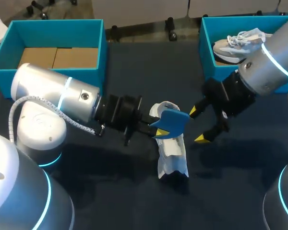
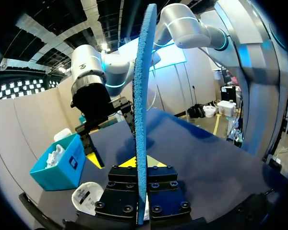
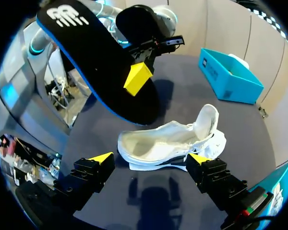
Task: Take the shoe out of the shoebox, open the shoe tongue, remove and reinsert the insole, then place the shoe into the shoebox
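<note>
Centrally, on the dark blue counter (image 1: pixel 134 201), a white shoe (image 1: pixel 173 160) is seen lying with its opening wide and turned upward. Whether it rests flat on its sole or leans a little cannot be told. A blue insole (image 1: pixel 172 122) is held on edge just above the shoe, clamped between the fingers of the left end effector (image 1: pixel 158 130), whose arm enters from the left. The right end effector (image 1: pixel 198 125) is found just beside the shoe on the right, with its fingers spread wide and nothing gripped. In the right wrist view the shoe is seen below and between the two yellow tips. At the far corners of the counter are set the left shoebox (image 1: pixel 5 57), teal and lined with brown cardboard (image 1: pixel 57 57), and the right shoebox (image 1: pixel 205 48), also teal, in which a second shoe (image 1: pixel 235 45) is kept.
</note>
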You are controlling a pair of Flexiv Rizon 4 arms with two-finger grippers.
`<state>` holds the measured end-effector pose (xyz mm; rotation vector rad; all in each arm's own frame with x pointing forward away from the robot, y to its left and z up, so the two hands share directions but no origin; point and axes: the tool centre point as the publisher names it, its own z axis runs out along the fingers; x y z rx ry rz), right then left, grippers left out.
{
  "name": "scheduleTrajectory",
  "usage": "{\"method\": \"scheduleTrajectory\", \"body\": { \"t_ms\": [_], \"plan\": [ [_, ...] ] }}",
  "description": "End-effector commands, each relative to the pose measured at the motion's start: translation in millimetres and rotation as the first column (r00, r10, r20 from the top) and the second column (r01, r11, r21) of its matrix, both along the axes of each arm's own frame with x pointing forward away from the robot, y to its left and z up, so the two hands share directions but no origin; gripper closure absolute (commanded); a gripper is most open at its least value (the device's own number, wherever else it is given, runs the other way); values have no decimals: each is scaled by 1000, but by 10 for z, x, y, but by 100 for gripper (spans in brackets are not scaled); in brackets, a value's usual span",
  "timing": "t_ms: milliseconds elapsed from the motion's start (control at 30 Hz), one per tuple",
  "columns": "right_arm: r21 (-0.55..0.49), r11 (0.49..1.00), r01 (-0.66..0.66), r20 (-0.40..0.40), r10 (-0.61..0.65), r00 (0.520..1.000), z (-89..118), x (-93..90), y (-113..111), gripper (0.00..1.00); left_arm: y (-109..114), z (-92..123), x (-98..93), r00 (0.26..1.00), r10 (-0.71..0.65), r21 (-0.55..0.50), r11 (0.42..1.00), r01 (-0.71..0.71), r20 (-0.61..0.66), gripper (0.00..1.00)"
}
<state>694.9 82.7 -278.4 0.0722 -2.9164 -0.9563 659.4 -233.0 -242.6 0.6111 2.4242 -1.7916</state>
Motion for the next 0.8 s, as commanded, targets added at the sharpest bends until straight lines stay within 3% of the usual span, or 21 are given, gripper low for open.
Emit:
{"method": "scheduleTrajectory", "body": {
  "t_ms": [33,300,800],
  "plan": [
    [-26,1000,-10,9,10,1000,-6,-25,65,0,2,2,-13,1000,-2,-4,1000,2,3,100],
    [-41,999,8,18,-8,1000,-89,-123,133,0,-9,-23,-1,1000,-11,-5,1000,11,5,100],
    [-41,999,8,18,-8,1000,-89,-123,133,0,-3,-99,14,999,-27,3,1000,26,48,100]
  ]
}}
